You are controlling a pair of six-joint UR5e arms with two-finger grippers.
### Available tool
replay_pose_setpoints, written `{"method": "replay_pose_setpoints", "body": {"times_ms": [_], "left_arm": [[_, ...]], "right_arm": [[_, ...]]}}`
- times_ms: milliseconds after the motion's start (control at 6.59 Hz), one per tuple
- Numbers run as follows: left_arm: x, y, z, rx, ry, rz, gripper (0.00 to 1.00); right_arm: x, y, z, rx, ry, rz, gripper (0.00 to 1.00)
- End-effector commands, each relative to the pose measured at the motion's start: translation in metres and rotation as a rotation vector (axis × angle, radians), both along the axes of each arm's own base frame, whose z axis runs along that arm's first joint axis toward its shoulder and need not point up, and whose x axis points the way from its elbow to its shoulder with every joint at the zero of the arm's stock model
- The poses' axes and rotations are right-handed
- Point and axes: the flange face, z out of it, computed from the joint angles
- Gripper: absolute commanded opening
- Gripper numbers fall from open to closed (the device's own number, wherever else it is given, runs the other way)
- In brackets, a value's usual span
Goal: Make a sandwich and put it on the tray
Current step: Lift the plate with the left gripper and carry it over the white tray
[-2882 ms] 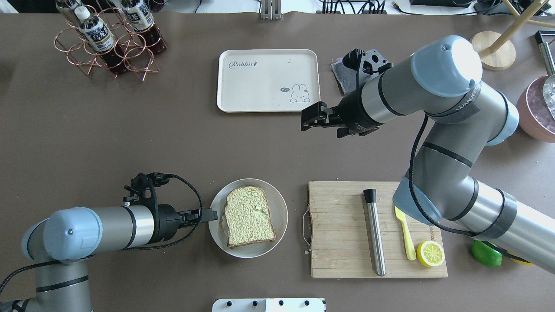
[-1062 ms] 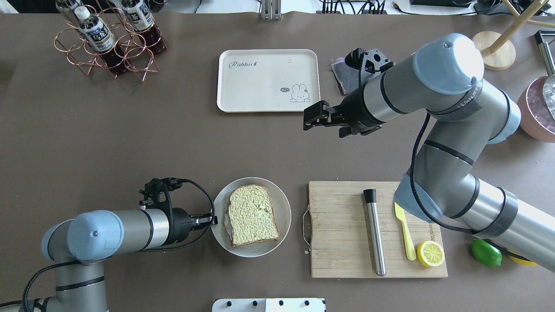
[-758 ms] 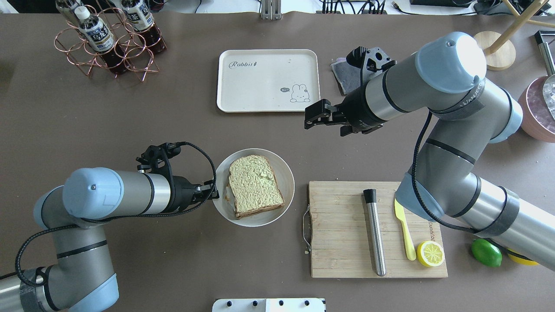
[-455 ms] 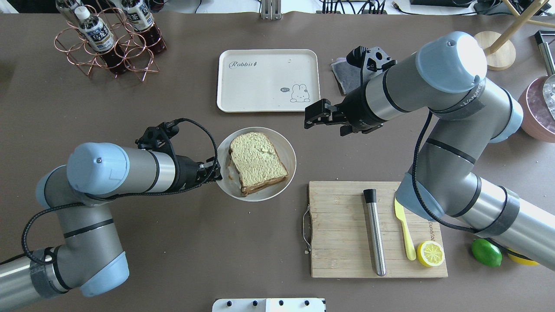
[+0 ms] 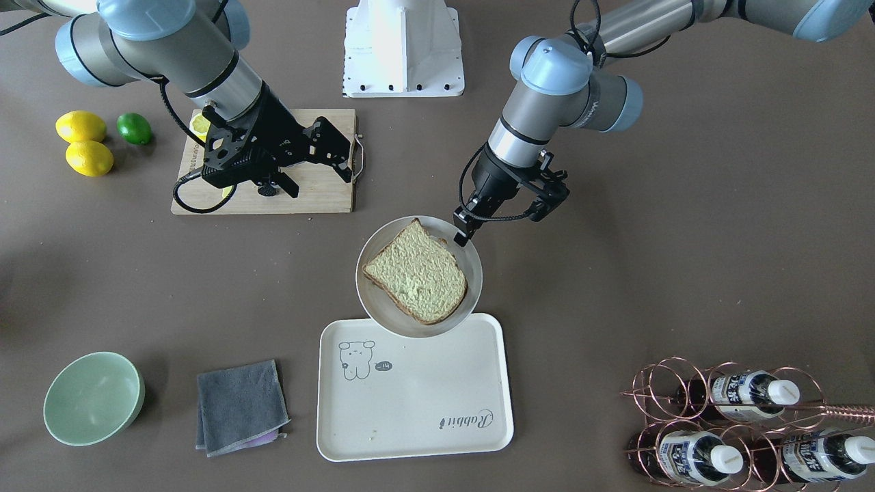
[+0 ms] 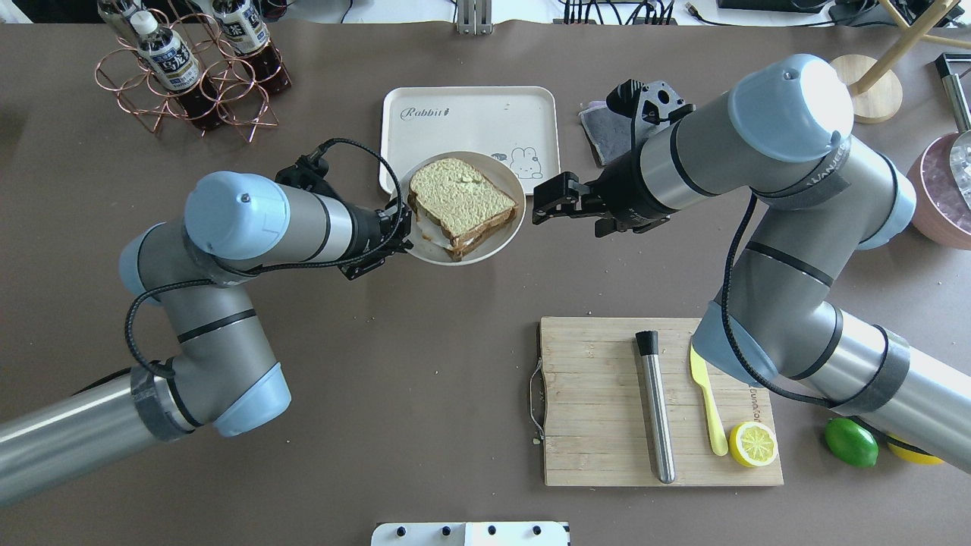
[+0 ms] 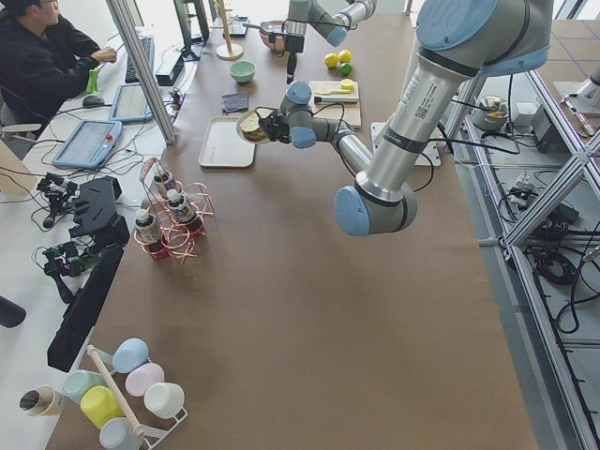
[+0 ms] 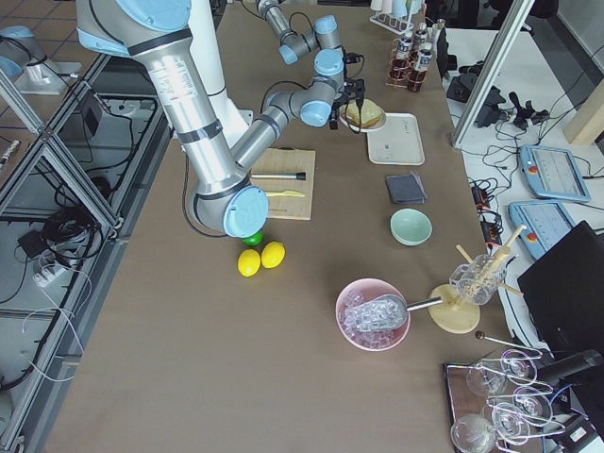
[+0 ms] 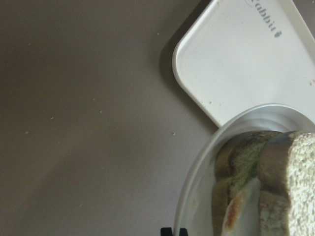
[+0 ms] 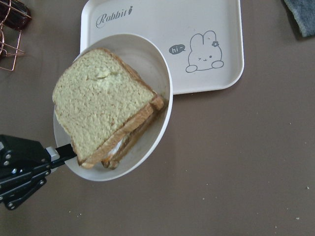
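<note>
Sandwich (image 6: pixel 463 201) is sitting on the round plate (image 6: pixel 493 241), two slices stacked with a bit of white egg (image 10: pixel 114 145) peeking out between them. Left gripper (image 5: pixel 461 234) is pinched down on the plate's rim and holds the whole thing up off the table, hanging over the robot-side edge of the tray (image 6: pixel 470 114), so the sandwich isn't down on the tray yet. Right gripper (image 6: pixel 540 206) hovers just beside the plate's other side, jaws spread apart, nothing in them, not touching it.
</note>
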Motion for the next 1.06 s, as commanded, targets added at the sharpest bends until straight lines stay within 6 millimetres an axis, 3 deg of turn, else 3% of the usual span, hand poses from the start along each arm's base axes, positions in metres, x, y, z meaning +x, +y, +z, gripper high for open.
{"method": "replay_pose_setpoints", "body": {"times_ms": [0, 152, 303, 758, 910], "left_arm": [[0.027, -0.06, -0.007, -0.019, -0.02, -0.104, 0.0], [0.04, -0.08, 0.004, -0.011, -0.031, -0.136, 0.0], [0.046, -0.086, 0.011, -0.012, -0.041, -0.136, 0.0], [0.061, -0.084, 0.028, -0.015, -0.082, -0.142, 0.0], [0.061, -0.084, 0.029, -0.016, -0.084, -0.143, 0.06]], "right_arm": [[0.002, -0.003, 0.001, -0.003, 0.005, 0.007, 1.0], [0.001, -0.004, 0.001, -0.004, 0.006, 0.007, 1.0], [0.001, -0.004, 0.0, -0.006, 0.004, 0.008, 1.0], [0.001, -0.005, -0.002, -0.005, 0.003, 0.011, 1.0], [0.001, -0.005, -0.003, -0.004, 0.002, 0.011, 1.0]]}}
